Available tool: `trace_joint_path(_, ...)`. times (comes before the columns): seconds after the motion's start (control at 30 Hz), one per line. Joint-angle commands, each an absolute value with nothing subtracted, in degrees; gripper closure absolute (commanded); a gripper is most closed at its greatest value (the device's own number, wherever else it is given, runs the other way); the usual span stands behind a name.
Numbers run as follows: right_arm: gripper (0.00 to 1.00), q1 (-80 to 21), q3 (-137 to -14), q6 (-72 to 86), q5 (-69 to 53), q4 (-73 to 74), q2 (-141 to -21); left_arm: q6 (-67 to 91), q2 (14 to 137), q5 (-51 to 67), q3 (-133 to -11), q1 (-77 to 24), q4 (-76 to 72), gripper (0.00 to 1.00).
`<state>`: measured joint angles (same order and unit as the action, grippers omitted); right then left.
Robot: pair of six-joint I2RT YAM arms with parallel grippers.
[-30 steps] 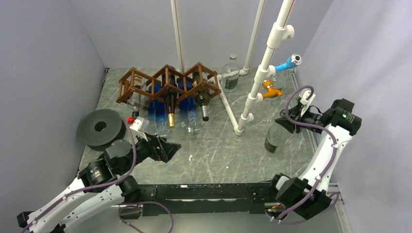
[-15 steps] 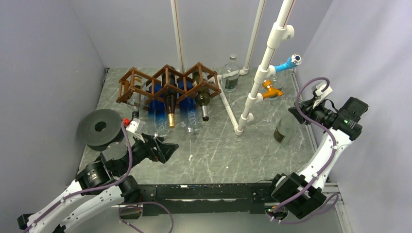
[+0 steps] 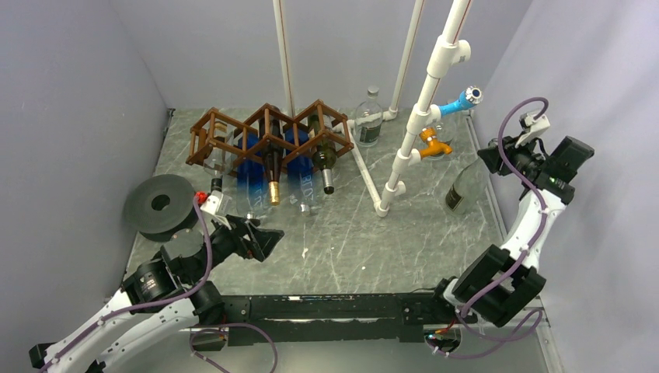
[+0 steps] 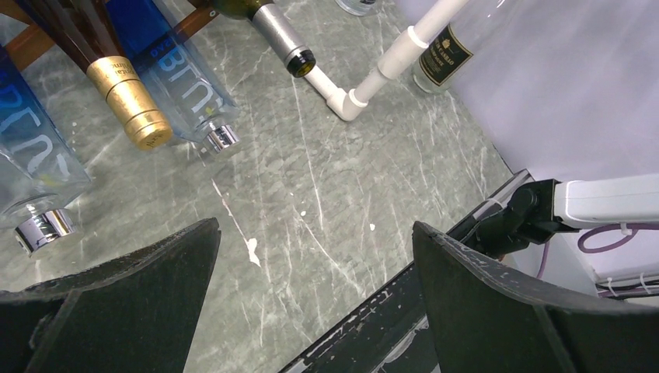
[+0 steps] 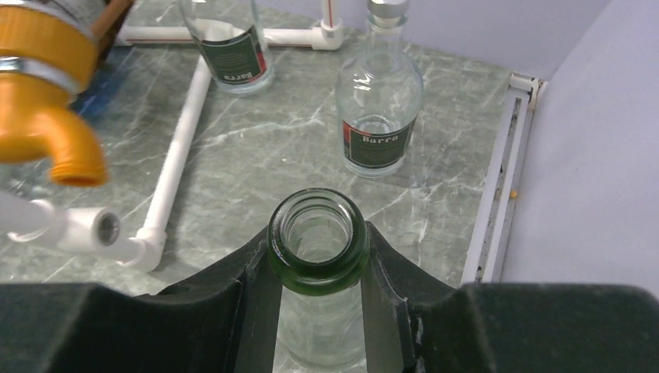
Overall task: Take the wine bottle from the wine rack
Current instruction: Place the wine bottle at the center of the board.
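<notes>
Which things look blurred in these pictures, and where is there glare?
Right wrist view: the near orange plastic tap looks soft, the green glass bottle mouth sharp. Left wrist view: small glints on the silver bottle cap. Top external view: even light, soft shadows on the grey marbled table.

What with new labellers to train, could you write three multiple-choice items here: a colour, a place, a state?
1. The neck foil of the dark bottle in the wine rack is: A gold; B red; C white.
2. The green-glass bottle in the right gripper is: A inside the rack; B at the table's right side, near the orange tap; C at the table's left edge.
3. The left gripper's jaws are: A shut on a bottle; B shut, empty; C wide open, empty.
Answers: A, the left wrist view shows gold foil; B, the top view shows it right of the tap; C, bare table shows between them.
</notes>
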<state>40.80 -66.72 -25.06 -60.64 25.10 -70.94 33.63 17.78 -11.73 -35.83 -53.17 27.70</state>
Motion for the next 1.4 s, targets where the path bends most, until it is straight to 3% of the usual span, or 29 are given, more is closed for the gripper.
trace_joint_path(0.0,1.0,37.15,-70.59,-19.52,-55.63,11.13,-72.48,31.85,18.53,-13.3,-36.43,-52.98,25.99,0.01)
trace_joint_path(0.5,1.0,31.75,-80.97,-14.83,-42.31,0.95,-85.32,31.32,21.11,-14.98,-38.29,-52.94,26.26,0.0)
trace_joint_path(1.37,1.0,27.8,-94.73,-7.81,-36.68,-8.7,-99.54,31.92,26.72,-16.3,-39.76,-52.98,23.97,0.0)
